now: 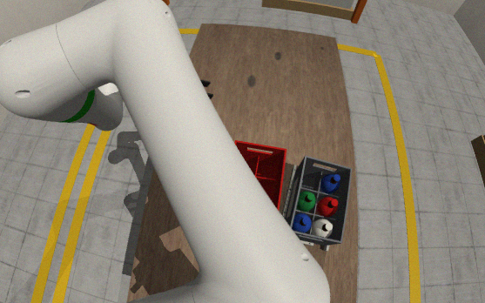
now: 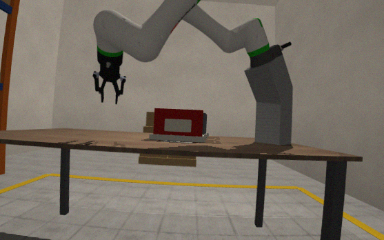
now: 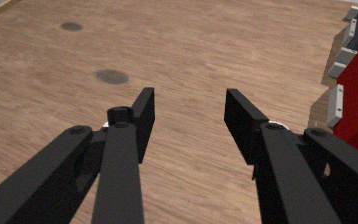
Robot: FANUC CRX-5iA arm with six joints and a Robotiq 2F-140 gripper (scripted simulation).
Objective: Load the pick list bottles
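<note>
Plainly, none of the bottles has been moved yet, so these are the risks we see from here:

- Near the tabletop's [image 1: 278, 96] left edge, the gripper [image 2: 109, 101] hangs high with its fingers drawn to a narrow gap and nothing between them. At that width we judge it could knock a bottle's cap rather than straddle it.
- The empty red crate [image 1: 278, 183] stands at mid-width toward the near end, partly under the arm in the top view. A low sweep across it could push or tilt it.
- Between the crates lies a pale strip [image 1: 289, 191], perhaps the pick list, but we cannot read it. Guessing colours or counts would put in the wrong bottles.
- By the right edge, the grey crate [image 1: 344, 205] holds a blue bottle [image 1: 331, 183], a green bottle [image 1: 307, 201], a red bottle [image 1: 327, 205], a second blue bottle [image 1: 301, 223] and a white bottle [image 1: 322, 227]. They stand close together, so we may bump neighbours, or lift one off-centre and tip it.
</note>
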